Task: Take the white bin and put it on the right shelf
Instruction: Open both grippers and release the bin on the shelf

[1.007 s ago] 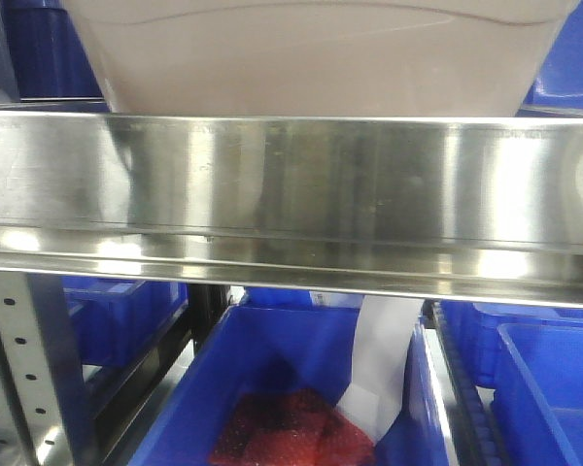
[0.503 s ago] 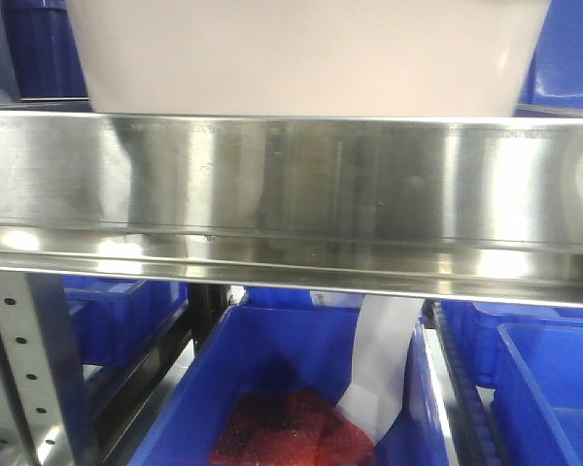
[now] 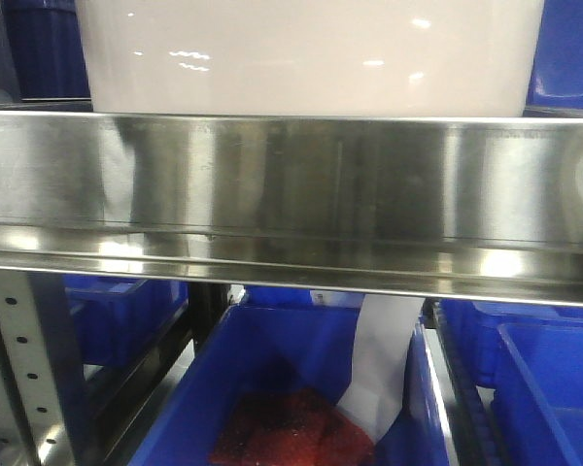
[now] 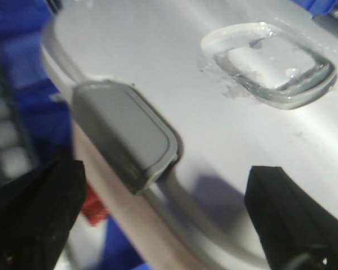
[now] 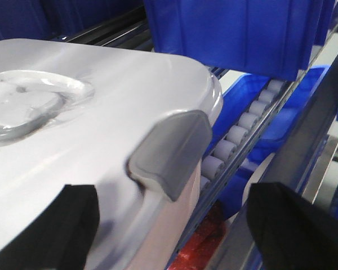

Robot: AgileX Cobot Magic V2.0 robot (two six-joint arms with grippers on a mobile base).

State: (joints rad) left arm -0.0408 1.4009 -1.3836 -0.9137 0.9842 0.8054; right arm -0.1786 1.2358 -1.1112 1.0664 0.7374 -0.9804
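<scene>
The white bin fills the top of the front view, its pale side rising straight behind the right shelf's shiny steel front rail. In the left wrist view my left gripper is open, its black fingers wide apart on either side of the bin's lid edge, just below a grey clip on the glossy white lid. In the right wrist view my right gripper is open too, straddling the opposite lid edge below another grey clip. The bin's base is hidden behind the rail.
Blue bins sit on the level below, one holding red material. A perforated grey upright stands at lower left. In the right wrist view, white rollers run beside the white bin and a large blue bin stands behind it.
The bin's side was tilted with its curved moulded line showing. It now stands straighter across the top of the front view, and the line is out of sight.
</scene>
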